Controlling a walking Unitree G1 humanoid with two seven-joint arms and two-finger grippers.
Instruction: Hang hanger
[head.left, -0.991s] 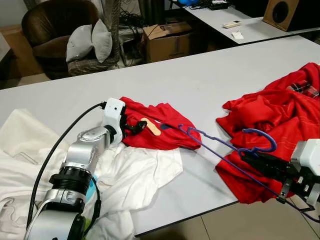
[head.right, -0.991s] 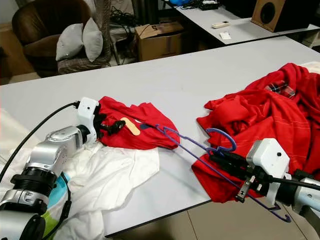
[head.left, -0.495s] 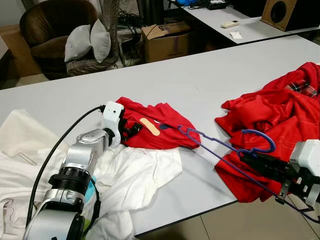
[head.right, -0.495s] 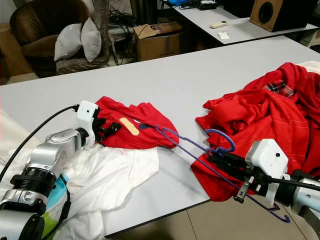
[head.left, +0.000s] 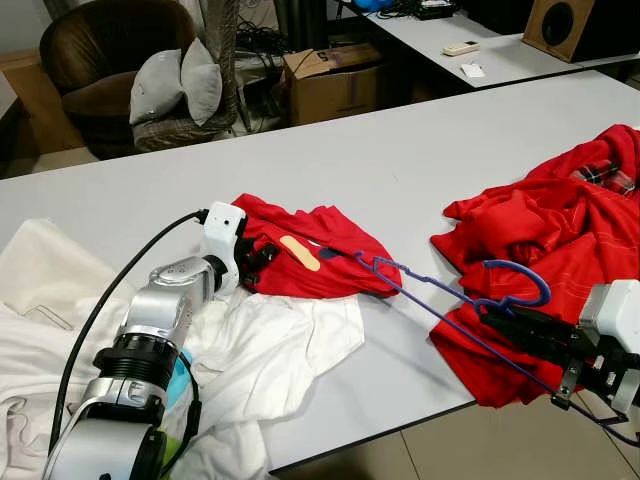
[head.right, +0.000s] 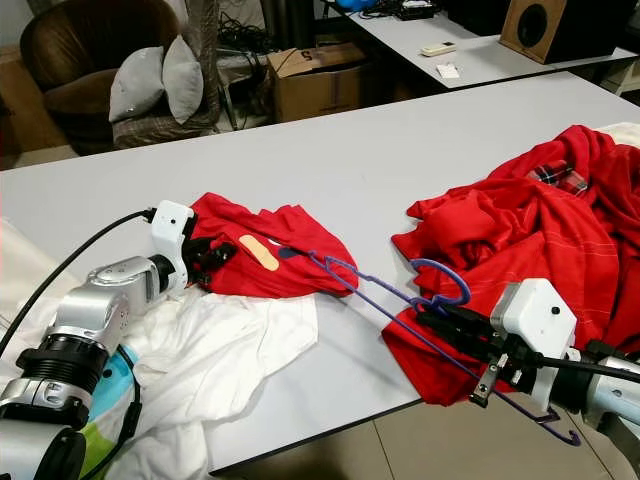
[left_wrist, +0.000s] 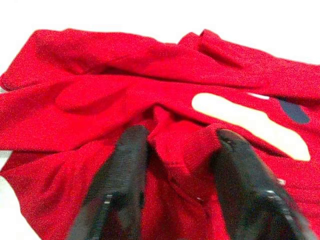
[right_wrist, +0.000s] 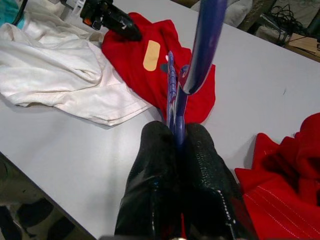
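Hanger (head.left: 440, 290), made of thin blue-purple wire, is held low over the grey counter (head.left: 400, 160) by the right gripper (right_wrist: 176, 142), whose black fingers are clamped together on the neck just below the hook. One shoulder tip is pointed at, and is in plain view over, a small red shirt (head.left: 310, 262) lying bunched in the middle of the counter, apparently so the garment can be threaded onto the frame. The left gripper (left_wrist: 180, 150) is placed at the shirt's collar, its fingers apart with a raised fold of red cloth between them, seemingly to steady or open the neck. White cloth (head.left: 270, 345) lies beside the shirt, and a larger red heap (head.left: 540, 230) lies under the hook.
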